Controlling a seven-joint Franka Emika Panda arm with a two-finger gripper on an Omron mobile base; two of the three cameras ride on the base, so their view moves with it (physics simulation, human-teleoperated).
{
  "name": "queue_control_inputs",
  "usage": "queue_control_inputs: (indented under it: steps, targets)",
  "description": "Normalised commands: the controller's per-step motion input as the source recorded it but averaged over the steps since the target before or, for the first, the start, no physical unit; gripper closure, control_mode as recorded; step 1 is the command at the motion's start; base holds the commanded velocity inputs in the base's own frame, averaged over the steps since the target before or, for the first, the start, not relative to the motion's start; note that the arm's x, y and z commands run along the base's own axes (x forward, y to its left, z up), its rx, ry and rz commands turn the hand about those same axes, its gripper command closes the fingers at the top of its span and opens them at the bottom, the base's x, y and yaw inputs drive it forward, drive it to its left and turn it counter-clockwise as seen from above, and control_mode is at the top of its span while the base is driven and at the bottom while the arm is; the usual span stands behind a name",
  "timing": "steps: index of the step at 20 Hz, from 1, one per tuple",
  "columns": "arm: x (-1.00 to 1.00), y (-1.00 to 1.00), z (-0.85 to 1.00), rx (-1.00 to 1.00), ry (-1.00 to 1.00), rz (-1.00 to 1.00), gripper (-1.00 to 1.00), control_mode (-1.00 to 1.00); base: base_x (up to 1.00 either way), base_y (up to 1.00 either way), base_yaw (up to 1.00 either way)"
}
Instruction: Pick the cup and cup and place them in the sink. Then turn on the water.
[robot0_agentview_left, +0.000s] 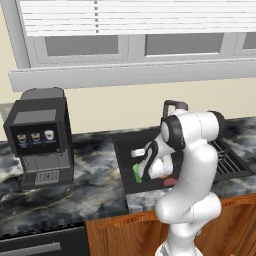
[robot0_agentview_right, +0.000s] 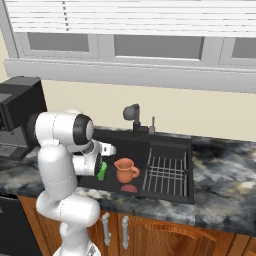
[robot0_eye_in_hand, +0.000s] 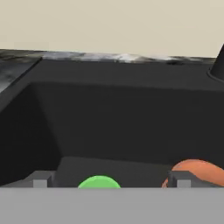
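The bright green cup (robot0_agentview_right: 102, 171) stands on the floor of the black sink (robot0_agentview_right: 165, 137), near its left end; it also shows as the green cup (robot0_agentview_left: 136, 173). My gripper (robot0_agentview_right: 108, 148) hovers low inside the basin just above that cup, jaws open and empty. In the hand view the green cup (robot0_eye_in_hand: 99, 182) sits between my two fingertips (robot0_eye_in_hand: 40, 179). A red-orange rounded shape (robot0_agentview_right: 129, 188) lies at the basin's front wall, likely the patterned cup, mostly hidden. The black faucet (robot0_agentview_right: 132, 114) stands behind the sink; no water runs.
A terracotta jug (robot0_agentview_right: 125, 170) with a handle stands in the basin right of the green cup, close to my hand. The wire rack (robot0_agentview_right: 167, 175) fills the sink's right side. A black coffee machine (robot0_agentview_left: 40, 137) stands on the marble counter (robot0_agentview_left: 90, 190) to the left.
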Motion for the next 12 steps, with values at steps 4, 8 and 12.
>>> queue_control_inputs:
  steps: [4, 8, 12]
  targets:
    - [-0.45, -0.20, 0.64, -0.03, -0.24, 0.00, -1.00, -1.00, 0.00, 0.00, 0.00]
    - [-0.41, -0.08, 0.76, -0.04, -0.13, 0.00, -1.00, -1.00, 0.00, 0.00, 0.00]
    - [-0.48, 0.00, 0.77, -0.04, -0.01, 0.00, -1.00, -1.00, 0.00, 0.00, 0.00]
